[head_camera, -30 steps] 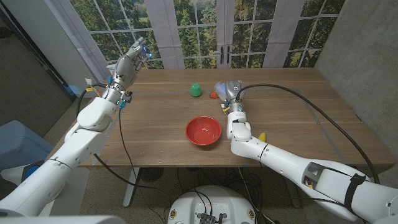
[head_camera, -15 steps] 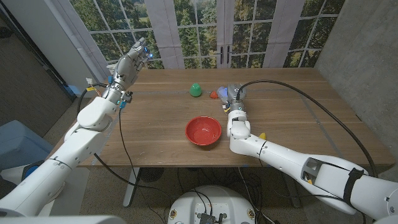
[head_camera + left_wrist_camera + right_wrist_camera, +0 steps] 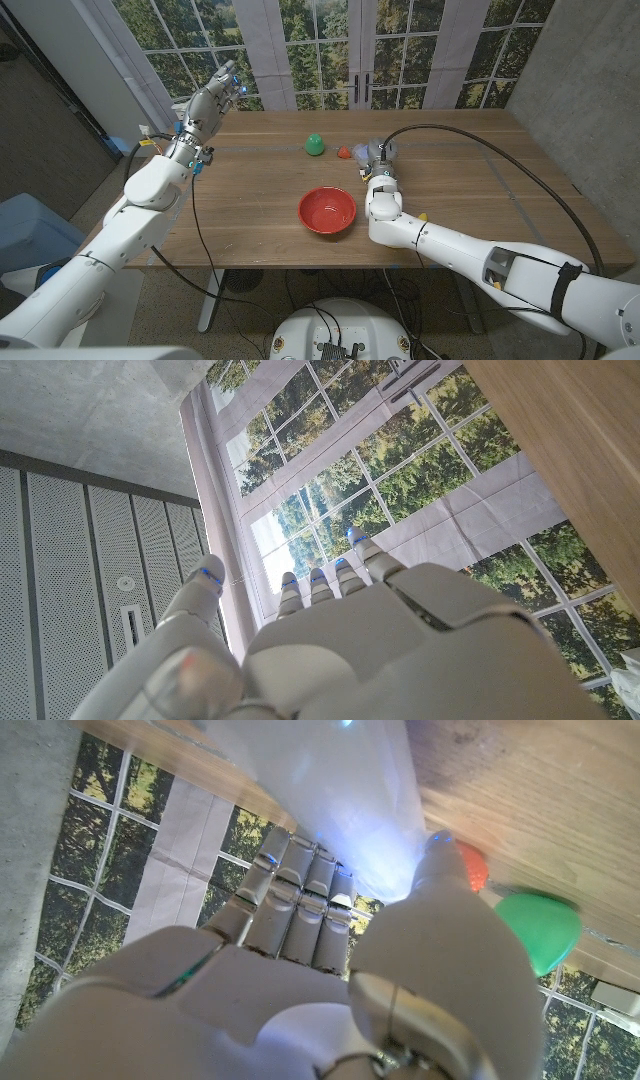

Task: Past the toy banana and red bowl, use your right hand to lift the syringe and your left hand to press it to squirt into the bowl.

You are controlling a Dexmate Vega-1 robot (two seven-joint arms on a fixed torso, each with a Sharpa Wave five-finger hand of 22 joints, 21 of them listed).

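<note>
Right hand [image 3: 377,152] curls over the syringe [image 3: 330,790] beyond the red bowl [image 3: 327,210]; grip unclear. Left hand [image 3: 210,100] hovers, fingers apart, holding nothing. Syringe looks light, stiff, slick plastic: best held round the barrel.

The bowl [image 3: 327,210] sits on the table [image 3: 260,190] near the frame's centre, toward the table's near edge. Above it, farther back, lies a small cone-shaped toy [image 3: 315,144], with a smaller toy [image 3: 343,153] just right of that, and the right hand [image 3: 377,152] right beside this one. The left hand [image 3: 208,103] hangs over the table's far left corner in the upper left, while a small piece [image 3: 422,218] shows beside the right forearm, right of the bowl.
</note>
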